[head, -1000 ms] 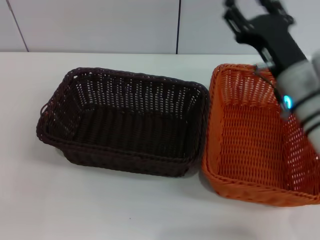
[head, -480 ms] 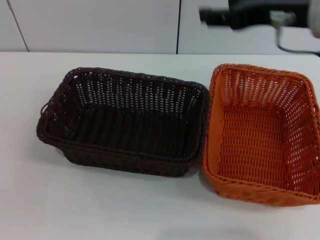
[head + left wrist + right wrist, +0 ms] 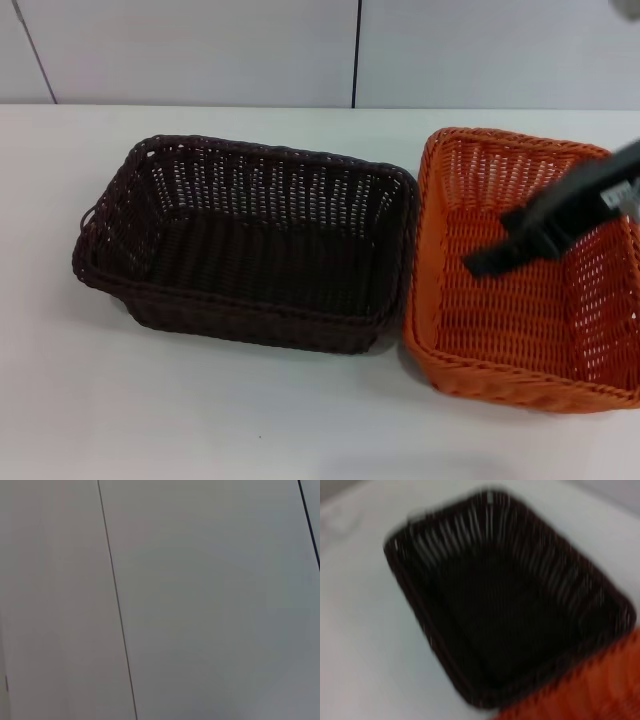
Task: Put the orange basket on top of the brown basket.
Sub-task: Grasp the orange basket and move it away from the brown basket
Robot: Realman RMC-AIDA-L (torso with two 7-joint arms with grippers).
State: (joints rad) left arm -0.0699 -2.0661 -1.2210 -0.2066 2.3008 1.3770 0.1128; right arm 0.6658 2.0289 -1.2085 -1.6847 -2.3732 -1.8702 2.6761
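The orange basket (image 3: 520,290) stands on the white table at the right, touching the brown basket (image 3: 250,240) that stands at the centre left. Both are upright and hold nothing. My right gripper (image 3: 482,263) is a dark, blurred shape that reaches in from the right edge, above the inside of the orange basket, pointing toward the brown basket. The right wrist view shows the brown basket (image 3: 505,605) from above, with a corner of the orange basket (image 3: 600,685) beside it. My left gripper is out of view.
The white table (image 3: 200,420) runs on to the left and front of the baskets. A pale panelled wall (image 3: 200,50) stands behind the table. The left wrist view shows only a grey wall panel with a seam (image 3: 117,605).
My right arm has swung from high by the wall behind the orange basket down to above the basket's inside. Neither basket has moved.
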